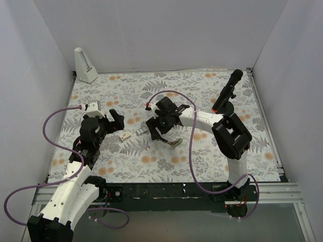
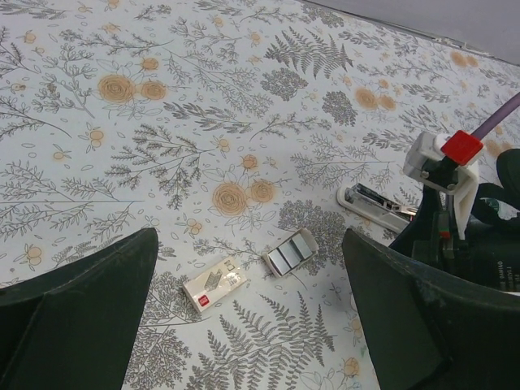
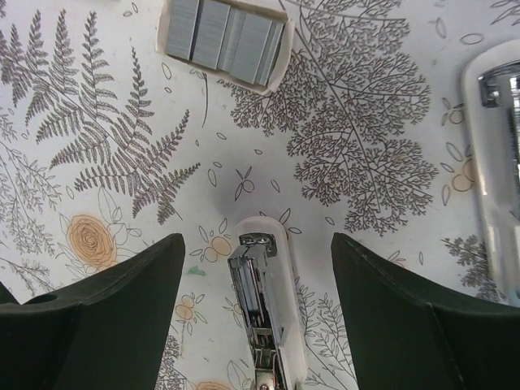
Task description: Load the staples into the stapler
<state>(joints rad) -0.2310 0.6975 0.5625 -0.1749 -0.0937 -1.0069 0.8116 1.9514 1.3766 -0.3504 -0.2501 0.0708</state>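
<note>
The left pincer (image 2: 244, 252) gapes empty to the left of the staples (image 2: 290, 252); the right pincer (image 3: 256, 248), also open, hangs over the opened stapler (image 3: 268, 325) near the middle of the surface (image 1: 202, 85).

**Worktop (image 1: 202, 166), fern-and-flower print.** Near its middle lay a beige sleeve (image 2: 213, 284) with a red mark. Just beside it, not touching, was a small tray (image 2: 270, 262) filled with grey staples (image 2: 292, 250). The stapler (image 2: 375, 203) lay folded open close by. A white wedge-shaped object (image 1: 85, 65) stood at the far left corner.
</note>
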